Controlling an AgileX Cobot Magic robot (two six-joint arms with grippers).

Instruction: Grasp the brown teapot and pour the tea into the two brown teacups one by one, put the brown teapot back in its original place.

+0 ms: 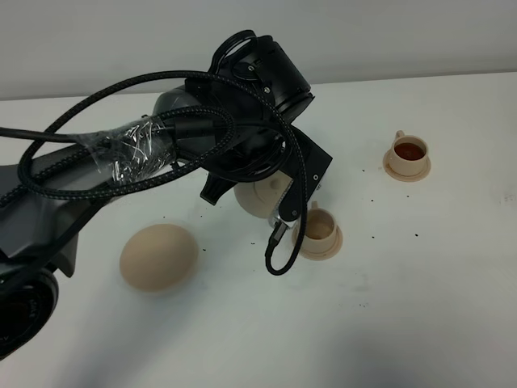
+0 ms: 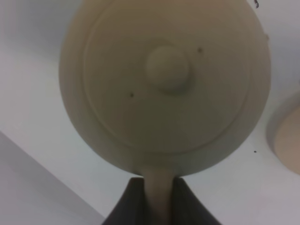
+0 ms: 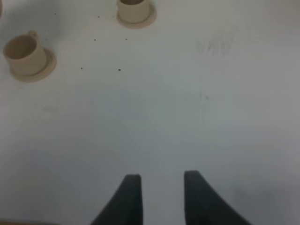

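Note:
My left gripper (image 2: 158,190) is shut on the loop handle of the brown teapot (image 2: 164,84), whose round lid and knob fill the left wrist view. In the high view the teapot (image 1: 257,196) is mostly hidden under the left wrist, just left of the near teacup (image 1: 321,229) on its saucer. The far teacup (image 1: 408,152) holds dark reddish tea. The wide tan saucer (image 1: 159,257), the original place, lies bare at the left. My right gripper (image 3: 159,197) is open and empty over bare table; both cups (image 3: 23,52) (image 3: 135,8) show far ahead of it.
A white table (image 1: 420,307) with small dark specks around the cups. The left arm's black cables (image 1: 279,259) loop down beside the near cup. A tan saucer rim (image 2: 287,145) shows beside the teapot in the left wrist view.

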